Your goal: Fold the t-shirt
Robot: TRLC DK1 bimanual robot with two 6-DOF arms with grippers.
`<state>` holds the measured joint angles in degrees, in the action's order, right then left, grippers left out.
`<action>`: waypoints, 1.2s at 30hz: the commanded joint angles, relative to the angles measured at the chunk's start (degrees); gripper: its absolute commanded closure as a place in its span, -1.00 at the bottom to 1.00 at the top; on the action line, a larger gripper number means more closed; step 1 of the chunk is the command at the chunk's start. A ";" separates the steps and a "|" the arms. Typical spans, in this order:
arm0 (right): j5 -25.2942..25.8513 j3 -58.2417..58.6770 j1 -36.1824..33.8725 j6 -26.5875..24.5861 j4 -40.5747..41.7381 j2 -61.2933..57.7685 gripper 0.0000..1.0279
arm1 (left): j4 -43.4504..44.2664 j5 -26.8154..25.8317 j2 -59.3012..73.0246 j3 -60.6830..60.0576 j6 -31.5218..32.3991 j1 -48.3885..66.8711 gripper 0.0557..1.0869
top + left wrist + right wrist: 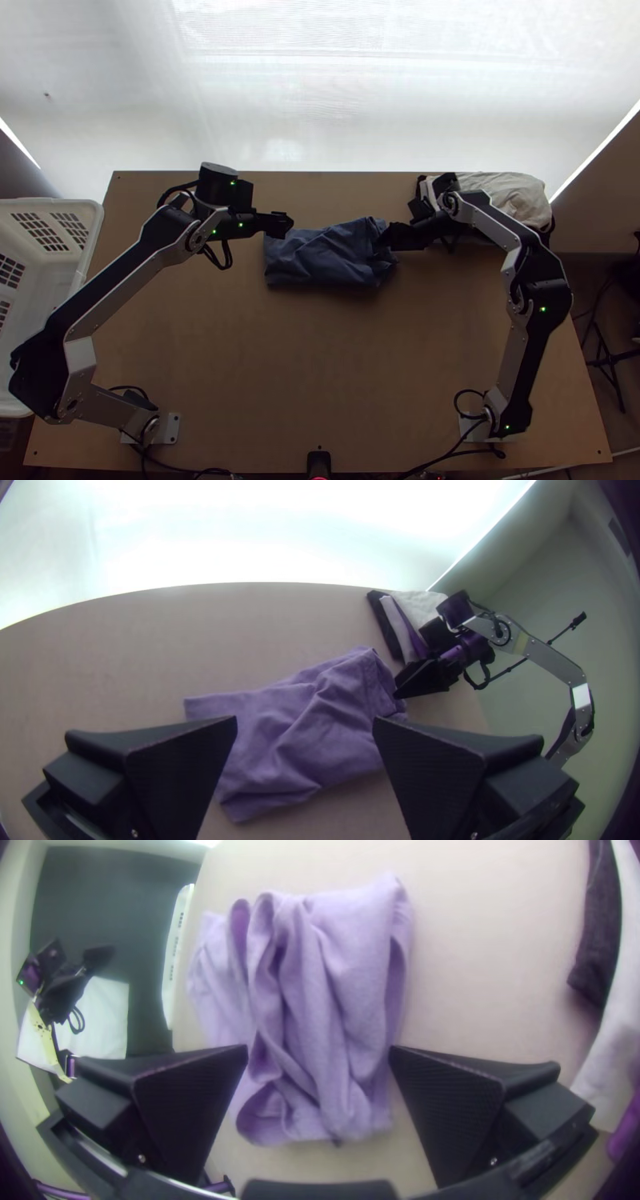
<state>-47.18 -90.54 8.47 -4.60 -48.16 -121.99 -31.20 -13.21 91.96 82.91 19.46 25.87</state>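
In the top view the t-shirt point(320, 256) lies as a folded, wrinkled bundle near the middle of the table's far half. My left gripper point(280, 225) is above its left far corner. At the bundle's right end is my right gripper point(394, 236). The left wrist view has the left gripper point(305, 723) with its fingers wide apart and the t-shirt point(300, 727) beyond them. Layered, loose folds of the t-shirt point(333, 987) face the right gripper point(319, 1052), which is open, with part of the cloth between its fingers in the picture.
A pile of other clothes point(508, 196), pale and dark, sits at the table's far right corner, close to the right arm. Beyond the table's left edge stands a white basket point(88, 232). Bare wood point(320, 360) lies between the t-shirt and the near edge.
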 commanded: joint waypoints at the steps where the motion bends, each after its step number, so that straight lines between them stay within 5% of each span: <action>1: -0.02 -1.04 2.87 0.12 0.79 -1.58 -0.91 | 0.00 0.29 -0.56 -0.38 0.05 0.06 -0.91; 18: 0.51 -9.39 12.10 4.25 1.84 -7.82 -0.87 | 0.00 0.38 -0.38 0.14 -0.13 -0.73 -0.91; 19: 0.77 -9.39 12.54 5.13 1.58 -8.17 -0.71 | 0.00 0.38 -0.38 0.14 -0.13 -0.73 -0.91; 20: 1.21 -9.30 12.71 5.66 1.23 -8.17 -0.35 | 0.00 0.38 -0.38 0.05 -0.22 -0.82 -0.91; 22: 4.46 -9.13 12.98 5.83 2.81 -7.29 0.99 | 0.09 0.38 -0.38 0.14 -0.39 -1.08 -0.91; 26: 12.29 -7.19 12.89 6.80 2.55 -2.81 0.95 | 0.09 0.38 -0.47 0.14 -0.57 -1.79 -0.91; 36: 12.99 -7.19 9.28 -1.64 -5.28 16.97 0.95 | 0.44 0.29 -0.21 -0.30 -0.83 -2.66 -0.91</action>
<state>-35.64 -97.56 19.42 -0.71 -49.10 -115.66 -31.00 -12.82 91.50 82.85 18.81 23.68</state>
